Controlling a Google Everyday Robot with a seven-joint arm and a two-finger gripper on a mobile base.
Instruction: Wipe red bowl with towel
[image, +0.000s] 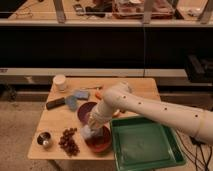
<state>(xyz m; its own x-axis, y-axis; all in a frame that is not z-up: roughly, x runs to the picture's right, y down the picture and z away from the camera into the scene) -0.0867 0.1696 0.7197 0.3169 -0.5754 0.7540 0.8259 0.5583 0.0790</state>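
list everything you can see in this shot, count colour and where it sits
wooden table: 1, light brown, centre
round orange-red bowl: 1, orange-red, front edge, beside the tray
pale grey-blue towel: 1, pale grey-blue, at the red bowl's back rim
purple bowl: 1, purple, just behind the red bowl
green plastic tray: 1, green, front right
small steel cup: 1, silver, front left
bunch of dark grapes: 1, dark red, between cup and red bowl
flat blue pads: 2, blue, back left
white round tub: 1, white, back left corner
black bar: 1, black, beside the pads
small orange item: 1, orange, behind purple bowl
robot arm: 1, white, reaching from the right
gripper: 1, shut on the towel, above the red bowl's back rim
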